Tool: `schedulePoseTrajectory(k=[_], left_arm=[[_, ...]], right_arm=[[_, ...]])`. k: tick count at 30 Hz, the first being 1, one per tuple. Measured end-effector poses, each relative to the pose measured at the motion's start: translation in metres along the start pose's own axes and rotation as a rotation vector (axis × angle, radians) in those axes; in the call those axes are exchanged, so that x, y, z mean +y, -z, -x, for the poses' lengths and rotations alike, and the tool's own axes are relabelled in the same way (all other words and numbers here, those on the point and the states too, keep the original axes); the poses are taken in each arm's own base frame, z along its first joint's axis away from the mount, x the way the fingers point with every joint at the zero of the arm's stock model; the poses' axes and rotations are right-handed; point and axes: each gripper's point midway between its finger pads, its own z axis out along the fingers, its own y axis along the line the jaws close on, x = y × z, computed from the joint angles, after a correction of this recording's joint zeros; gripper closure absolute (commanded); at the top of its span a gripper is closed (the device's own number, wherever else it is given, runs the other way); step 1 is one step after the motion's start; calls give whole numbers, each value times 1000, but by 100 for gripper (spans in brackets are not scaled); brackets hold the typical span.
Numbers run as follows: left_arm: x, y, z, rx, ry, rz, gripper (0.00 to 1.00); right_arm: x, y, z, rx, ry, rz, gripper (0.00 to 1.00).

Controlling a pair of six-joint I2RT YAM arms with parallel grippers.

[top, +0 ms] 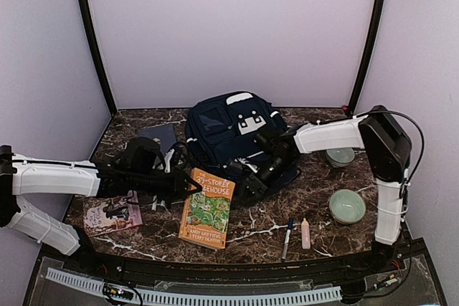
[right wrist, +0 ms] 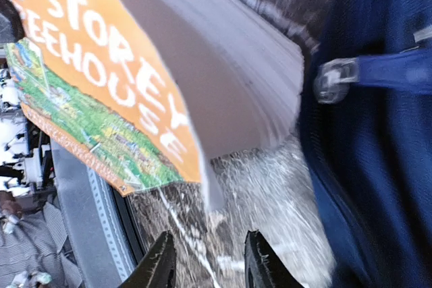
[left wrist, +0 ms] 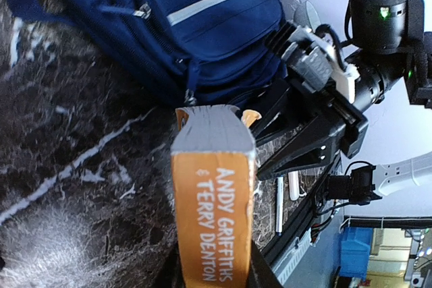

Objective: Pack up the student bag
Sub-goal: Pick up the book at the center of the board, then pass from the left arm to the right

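The student bag [top: 229, 130] lies at the back middle of the marble table [top: 315, 191]; what it holds cannot be seen. Right of the bag sit two green bowls, one close [top: 340, 155] and one nearer the front [top: 347, 206]. The left gripper [top: 188, 183] is clamped on an orange book [top: 208, 209] just in front of the bag. The right gripper [right wrist: 209, 264] hangs released at the bag's front, between bag and book. A dark blue book [top: 159, 136] lies left of the bag, and a pen [top: 287, 238] lies to its front-right.

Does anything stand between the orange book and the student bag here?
Nothing visible lies in the gap: the right wrist view shows only bare table between the orange book and the student bag. The right tool hangs at the near end of that gap, jaws apart and empty. No opening in the bag shows on that side.
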Motion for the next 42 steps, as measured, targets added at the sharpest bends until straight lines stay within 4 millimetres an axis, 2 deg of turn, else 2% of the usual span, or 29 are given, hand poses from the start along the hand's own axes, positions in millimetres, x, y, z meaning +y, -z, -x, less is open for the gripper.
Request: schedulePoseTrajectory(k=[3, 6, 9, 11, 13, 15, 16, 19, 21, 22, 24, 25, 30, 34, 38, 42], left_arm=[[-28, 9, 21, -4, -88, -2, 100], [-65, 15, 49, -3, -190, -23, 100], [-101, 15, 78, 2, -287, -44, 100], [-119, 12, 92, 1, -336, -62, 100], [-126, 6, 99, 6, -358, -77, 100], [-125, -3, 100, 27, -352, -81, 100], [-124, -8, 99, 38, -343, -80, 100], [-120, -27, 101, 57, -301, -88, 100], [-120, -35, 105, 47, -277, -97, 100], [-121, -38, 108, 36, -270, -108, 100], [-127, -41, 112, 8, -274, -145, 100], [-131, -41, 114, -1, -281, -166, 100], [-144, -40, 116, -22, -326, -245, 100], [-152, -38, 108, 9, -351, -306, 100], [-162, -34, 98, 65, -403, -361, 100], [-175, -33, 93, 118, -460, -423, 100]], right_arm=[[7, 41, 12, -76, 78, -52, 61], [16, 90, 25, -157, 161, -107, 57], [25, 135, 41, -226, 240, -161, 52], [29, 161, 50, -273, 277, -191, 48], [31, 186, 54, -329, 300, -214, 45], [29, 209, 54, -393, 288, -221, 39], [25, 222, 55, -431, 274, -217, 33], [7, 250, 48, -520, 209, -202, 26], [-5, 260, 42, -549, 173, -198, 20], [-8, 262, 40, -556, 163, -194, 12], [-8, 261, 38, -559, 179, -181, 2], [-5, 260, 39, -562, 185, -176, 0], [10, 269, 47, -628, 263, -182, 0], [20, 276, 59, -681, 305, -165, 0], [30, 264, 67, -660, 343, -119, 0], [37, 237, 68, -599, 379, -44, 1]])
